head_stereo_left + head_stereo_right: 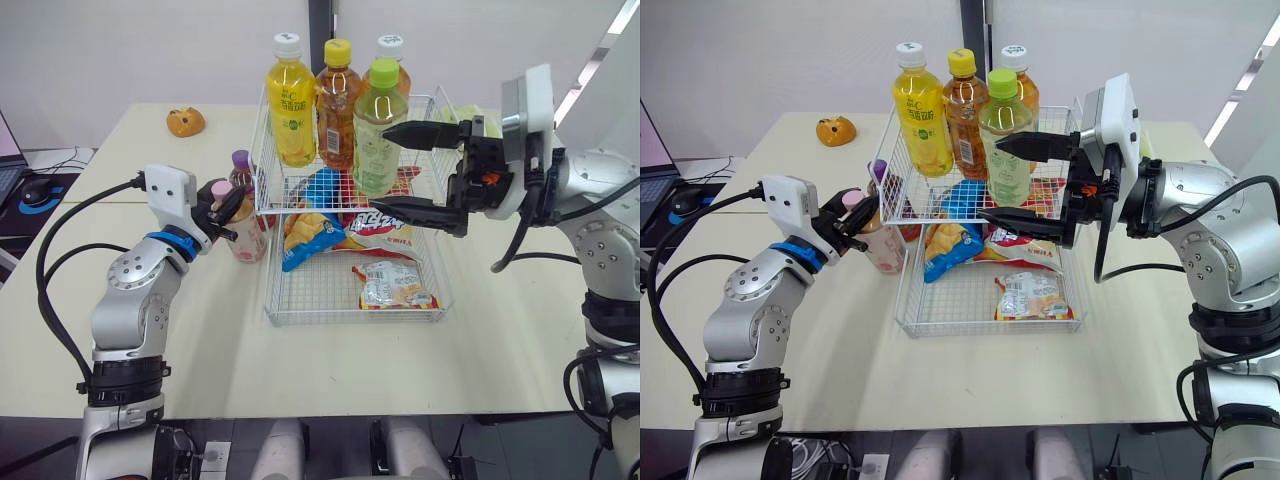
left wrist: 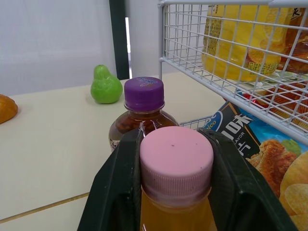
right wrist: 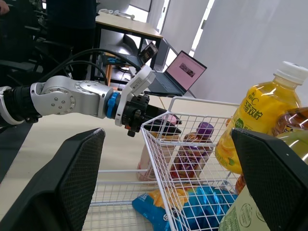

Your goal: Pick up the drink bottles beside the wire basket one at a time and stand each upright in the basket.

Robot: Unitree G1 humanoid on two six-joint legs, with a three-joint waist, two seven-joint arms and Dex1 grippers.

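Note:
A pink-capped bottle (image 2: 176, 161) of pale orange drink stands on the table just left of the white wire basket (image 1: 268, 265). My left gripper (image 1: 228, 210) is shut on its cap. A purple-capped bottle (image 2: 144, 94) stands right behind it, also outside the basket. On the basket's upper tier stand several bottles: a yellow one (image 1: 290, 105), an amber one (image 1: 335, 110), an orange one (image 1: 392, 50) at the back and a green-capped one (image 1: 372, 95). My right gripper (image 1: 380, 168) is open, its fingertips one above the other at the green-capped bottle's side.
Snack bags (image 1: 395, 285) lie on the basket's lower tier. A bread-like toy (image 1: 185, 122) sits at the table's far left and a green pear (image 2: 106, 85) at the back. A mouse (image 1: 40, 190) lies on a desk off to the left.

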